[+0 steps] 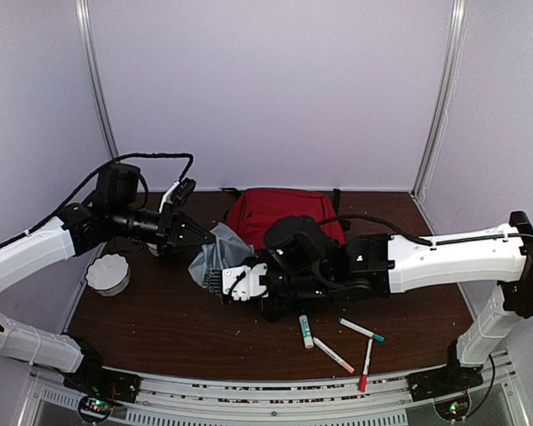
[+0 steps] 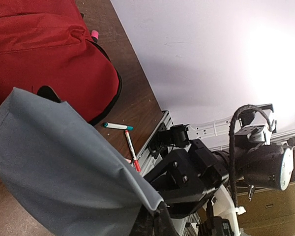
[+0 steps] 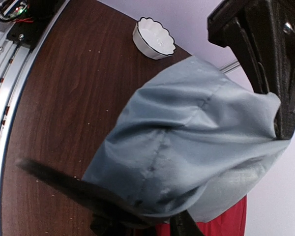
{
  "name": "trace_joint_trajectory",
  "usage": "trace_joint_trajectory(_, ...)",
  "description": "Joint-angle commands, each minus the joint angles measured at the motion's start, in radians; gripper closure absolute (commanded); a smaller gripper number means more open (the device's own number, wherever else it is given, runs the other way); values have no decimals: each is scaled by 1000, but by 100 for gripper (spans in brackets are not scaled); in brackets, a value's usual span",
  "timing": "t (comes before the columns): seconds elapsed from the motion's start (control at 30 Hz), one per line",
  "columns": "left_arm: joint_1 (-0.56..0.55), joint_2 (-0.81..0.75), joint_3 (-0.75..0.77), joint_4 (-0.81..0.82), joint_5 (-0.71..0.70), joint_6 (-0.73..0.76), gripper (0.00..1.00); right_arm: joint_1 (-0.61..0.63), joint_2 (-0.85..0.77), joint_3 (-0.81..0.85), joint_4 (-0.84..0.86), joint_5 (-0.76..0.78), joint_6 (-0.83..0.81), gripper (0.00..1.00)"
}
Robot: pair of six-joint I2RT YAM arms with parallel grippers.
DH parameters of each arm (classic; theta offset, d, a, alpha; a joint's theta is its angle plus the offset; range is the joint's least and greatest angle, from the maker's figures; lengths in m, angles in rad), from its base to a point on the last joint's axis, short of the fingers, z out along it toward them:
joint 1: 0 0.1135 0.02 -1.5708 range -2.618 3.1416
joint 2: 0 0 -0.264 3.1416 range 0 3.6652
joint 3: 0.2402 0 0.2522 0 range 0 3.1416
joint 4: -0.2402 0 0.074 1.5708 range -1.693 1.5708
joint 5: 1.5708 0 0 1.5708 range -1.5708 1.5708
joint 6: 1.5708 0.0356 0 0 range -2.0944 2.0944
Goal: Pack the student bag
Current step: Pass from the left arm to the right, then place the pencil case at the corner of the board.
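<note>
The red student bag point(image 1: 280, 209) lies at the back middle of the table, and it also shows as red fabric point(image 2: 49, 54) in the left wrist view. A separate grey pouch point(image 1: 215, 253) is held in front of it, to the left. My left gripper point(image 1: 188, 232) is shut on the pouch's upper edge, and the pinch shows in the left wrist view point(image 2: 160, 221). My right gripper point(image 1: 220, 282) is at the pouch's lower edge. In the right wrist view its fingers point(image 3: 180, 225) stand on either side of the grey fold point(image 3: 196, 142). They are mostly cut off, so the grip is unclear.
A white scalloped bowl point(image 1: 107, 273) sits at the left. Several markers point(image 1: 334, 355) and a green-and-white stick point(image 1: 306, 331) lie at the front right, near the table's metal rail. A pink item point(image 2: 95, 34) rests by the bag's far side.
</note>
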Motion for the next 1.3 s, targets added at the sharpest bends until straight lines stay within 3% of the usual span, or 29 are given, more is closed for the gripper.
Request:
trace_joint_trajectory(0.0,6,-32,4,78,28,7,100,11,11,16,70,67,24,86)
trace_joint_trajectory(0.1,7,-17,53,-111,-62,127,100,7,-2,34,20,57,17,100)
trace_joint_trajectory(0.23,9,21,121,-373,-248,320,59,-6,-16,64,-118,-79,45,100)
trace_joint_trajectory(0.33,10,9,141,-450,-429,412,49,-11,15,121,-268,-190,106,100)
trace_joint_trajectory(0.57,8,-149,98,-454,-666,468,46,-26,171,299,-515,-324,166,100)
trace_joint_trajectory(0.83,8,-266,104,-504,-739,497,46,-5,367,607,-715,-252,215,100)
trace_joint_trajectory(1.1,8,-314,130,-538,-812,527,46,27,464,811,-776,-87,256,100)
trace_joint_trajectory(1.27,8,-335,138,-570,-826,556,47,26,571,895,-779,-69,242,100)
